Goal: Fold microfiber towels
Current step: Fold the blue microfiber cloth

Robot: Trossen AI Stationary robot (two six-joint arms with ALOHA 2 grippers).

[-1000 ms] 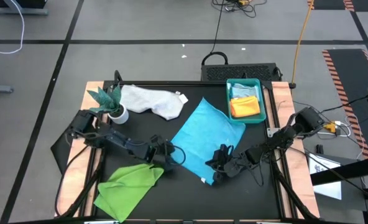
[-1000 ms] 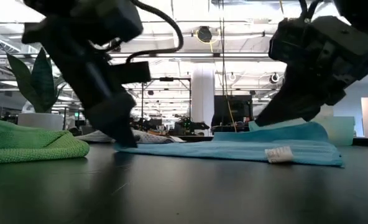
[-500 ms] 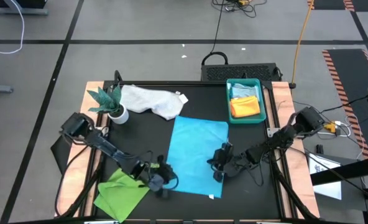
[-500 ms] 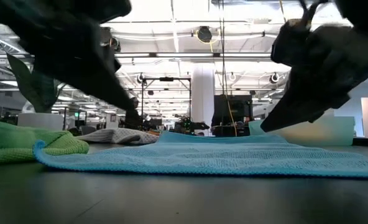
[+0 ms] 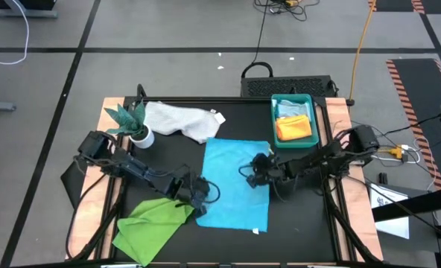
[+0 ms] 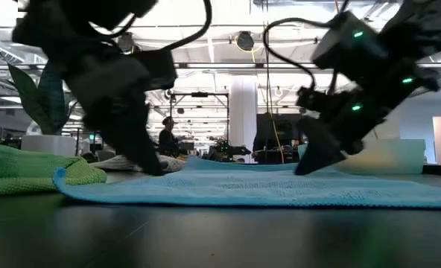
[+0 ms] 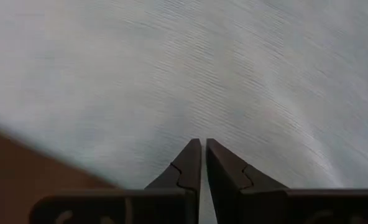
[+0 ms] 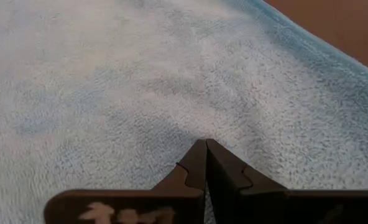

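Black tabletop (image 5: 295, 216): closed-fingered left gripper (image 5: 199, 205) and right gripper (image 5: 255, 171) are pressing flat the bright turquoise-blue microfibre towel (image 5: 235, 182) at centre; folding, likely next, is needing an edge pinched

2 black jointed arms, the left arm (image 5: 135, 168) and the right arm (image 5: 317, 158), trail looping black cables. Green lights glow on the right one. Each ends in 2 dark tapered fingers (image 7: 190, 168) with notched inner edges.
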